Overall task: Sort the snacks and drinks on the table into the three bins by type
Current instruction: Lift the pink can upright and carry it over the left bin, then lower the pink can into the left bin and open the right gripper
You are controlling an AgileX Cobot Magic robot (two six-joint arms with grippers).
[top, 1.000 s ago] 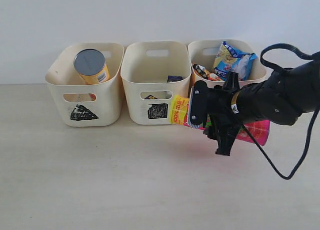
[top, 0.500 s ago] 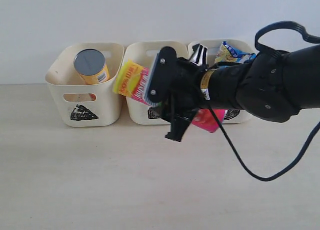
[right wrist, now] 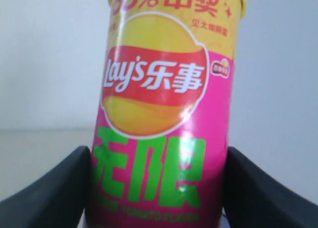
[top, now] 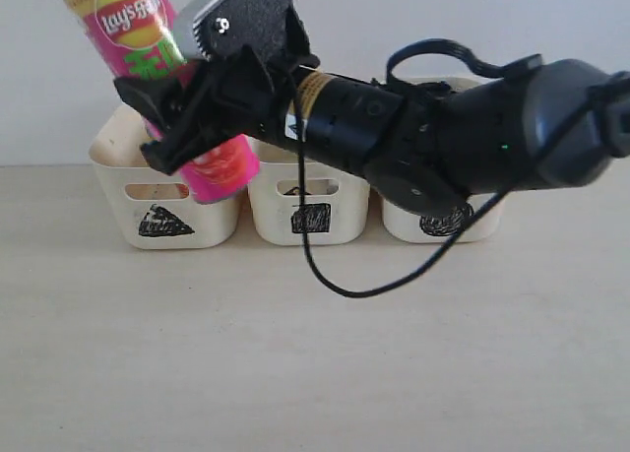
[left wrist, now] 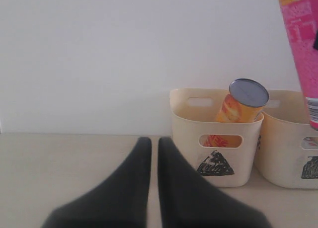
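Observation:
My right gripper (top: 169,109) is shut on the pink chip tube (top: 138,38), which it holds high and tilted, lid end up. The tube's lower end hangs just above the triangle bin (top: 110,161) at the left of the row. In the right wrist view the pink tube (right wrist: 164,118) fills the space between both black fingers of the right gripper (right wrist: 156,188). The yellow-orange tube (left wrist: 238,106) leans inside the triangle bin (left wrist: 186,118). My left gripper (left wrist: 154,141) is shut and holds nothing, high over the table. Noodle packets and cartons are hidden behind the right arm.
The square bin (top: 266,201) and circle bin (top: 394,226) stand in a row against the white wall, largely covered by the right arm and its looping black cable (top: 335,285). The pale table (top: 295,363) stretches in front of the bins.
The right arm has swung left and upward with the pink tube, from in front of the circle bin to above the triangle bin. The tube has turned from lying sideways to nearly upright.

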